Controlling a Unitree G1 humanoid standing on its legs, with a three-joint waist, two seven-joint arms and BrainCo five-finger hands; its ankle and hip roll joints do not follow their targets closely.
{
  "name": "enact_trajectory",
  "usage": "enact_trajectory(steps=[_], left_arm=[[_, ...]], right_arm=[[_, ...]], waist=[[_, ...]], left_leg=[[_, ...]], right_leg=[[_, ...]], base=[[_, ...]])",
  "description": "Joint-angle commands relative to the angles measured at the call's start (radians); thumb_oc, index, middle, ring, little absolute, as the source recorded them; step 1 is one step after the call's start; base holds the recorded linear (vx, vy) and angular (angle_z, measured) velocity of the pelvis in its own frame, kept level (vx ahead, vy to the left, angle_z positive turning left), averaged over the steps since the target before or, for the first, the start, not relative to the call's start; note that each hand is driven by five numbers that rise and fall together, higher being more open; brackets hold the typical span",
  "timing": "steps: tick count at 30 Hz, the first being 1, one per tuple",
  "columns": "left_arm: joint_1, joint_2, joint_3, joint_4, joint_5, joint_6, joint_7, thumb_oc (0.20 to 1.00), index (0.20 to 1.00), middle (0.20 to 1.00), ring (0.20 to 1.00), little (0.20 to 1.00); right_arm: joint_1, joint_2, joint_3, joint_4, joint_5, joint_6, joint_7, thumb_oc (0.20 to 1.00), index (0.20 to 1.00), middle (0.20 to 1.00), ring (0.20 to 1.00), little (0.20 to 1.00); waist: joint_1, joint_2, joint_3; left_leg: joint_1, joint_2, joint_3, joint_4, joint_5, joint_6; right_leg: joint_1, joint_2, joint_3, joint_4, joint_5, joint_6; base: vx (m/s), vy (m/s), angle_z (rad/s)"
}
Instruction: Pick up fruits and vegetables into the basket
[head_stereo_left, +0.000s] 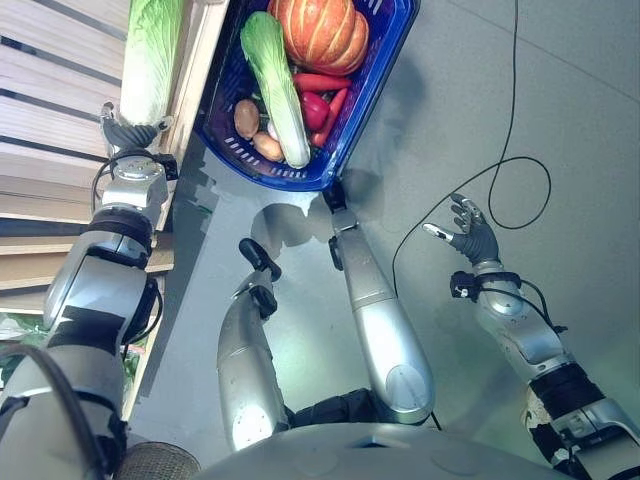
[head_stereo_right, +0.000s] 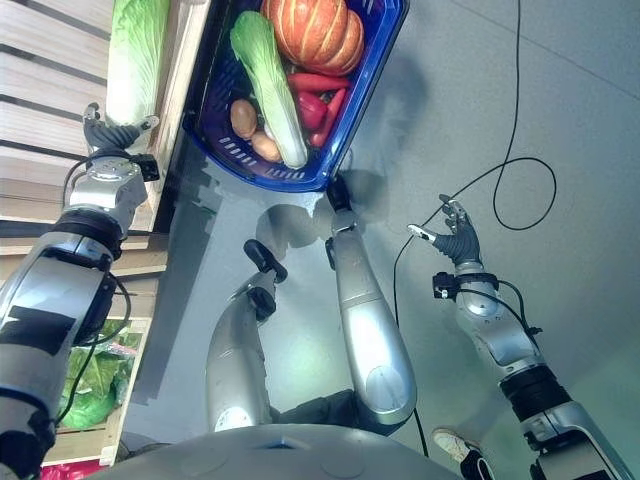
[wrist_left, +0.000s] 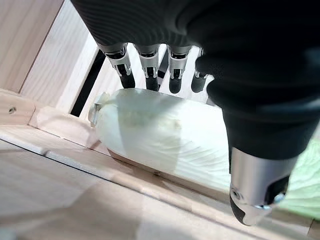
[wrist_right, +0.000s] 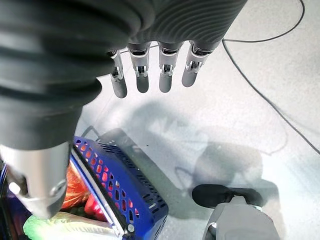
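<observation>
- Left wrist view has the left hand (wrist_left: 250, 100) over the white stem end of a napa cabbage (wrist_left: 165, 135), straight fingers (wrist_left: 125, 75) reaching past its far side and the thumb on the near side; nothing is curled round it, and contact is not clear.
- That cabbage (head_stereo_left: 150, 55) lies on a slatted wooden shelf (head_stereo_left: 45, 120) at the far left, its green leaves pointing away from the hand (head_stereo_left: 130, 130).
- Just right of the shelf edge, a blue basket (head_stereo_left: 350, 130) stands on the grey floor (head_stereo_left: 560, 90).
- Inside the basket lie a second napa cabbage (head_stereo_left: 278, 85), an orange pumpkin (head_stereo_left: 318, 32) at the far end, red peppers (head_stereo_left: 322, 100) beside it, and a potato (head_stereo_left: 246, 118) near the left wall.
- Right hand (head_stereo_left: 470, 232) hangs over the floor, well right of the basket, fingers spread and relaxed, holding nothing.
- Right wrist view shows its straight fingers (wrist_right: 142, 75) above bare floor, with the basket's corner (wrist_right: 125, 195) nearby.
</observation>
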Motion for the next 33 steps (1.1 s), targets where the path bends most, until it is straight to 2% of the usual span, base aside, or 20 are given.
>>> enact_trajectory(steps=[1,8,14,21,29,33], left_arm=[[0.061,-0.041,0.042,-0.004,-0.082,-0.011,-0.064,1.000,1.000,1.000,1.000,1.000],[0.066,-0.045,0.047,0.009,-0.078,-0.001,-0.064,1.000,1.000,1.000,1.000,1.000],[0.054,-0.032,0.023,0.041,0.005,0.055,-0.034,1.000,1.000,1.000,1.000,1.000],[0.000,-0.006,-0.046,0.121,0.138,0.237,0.082,1.000,1.000,1.000,1.000,1.000],[-0.043,-0.011,-0.112,0.161,0.208,0.360,0.114,1.000,1.000,1.000,1.000,1.000],[-0.046,-0.018,-0.125,0.179,0.196,0.383,0.111,1.000,1.000,1.000,1.000,1.000]], right_arm=[[0.039,0.022,-0.001,-0.008,-0.001,-0.028,-0.003,1.000,1.000,1.000,1.000,1.000],[0.029,0.024,0.009,0.007,0.016,-0.032,-0.005,1.000,1.000,1.000,1.000,1.000],[0.021,0.025,0.014,0.022,0.079,-0.041,0.007,1.000,1.000,1.000,1.000,1.000],[0.011,0.018,0.018,0.045,0.146,-0.063,0.037,1.000,1.000,1.000,1.000,1.000],[0.000,0.008,0.019,0.052,0.192,-0.072,0.047,1.000,1.000,1.000,1.000,1.000],[-0.002,0.003,0.016,0.051,0.209,-0.070,0.053,1.000,1.000,1.000,1.000,1.000]], waist=[[-0.004,-0.057,-0.035],[0.000,-0.059,-0.035],[0.001,-0.066,-0.035],[-0.011,-0.063,-0.035],[-0.025,-0.054,-0.035],[-0.031,-0.049,-0.035]], left_leg=[[-0.076,-0.010,0.025,0.072,-0.057,0.057],[-0.082,-0.011,0.019,0.077,-0.060,0.057],[-0.090,-0.008,0.017,0.080,-0.059,0.057],[-0.098,-0.004,0.021,0.081,-0.056,0.051],[-0.103,-0.002,0.030,0.069,-0.048,0.037],[-0.103,-0.003,0.034,0.061,-0.045,0.033]], right_leg=[[0.005,0.004,-0.014,0.035,-0.109,0.050],[0.001,0.006,-0.014,0.040,-0.112,0.050],[-0.002,0.007,-0.017,0.036,-0.107,0.049],[-0.017,0.011,-0.010,0.040,-0.104,0.045],[-0.037,0.015,-0.003,0.044,-0.103,0.043],[-0.045,0.017,0.000,0.045,-0.104,0.041]], base=[[0.00,0.000,0.00],[0.00,0.000,0.00],[0.00,-0.017,-0.01],[0.00,-0.003,-0.01],[0.00,-0.011,-0.03],[0.00,-0.003,-0.09]])
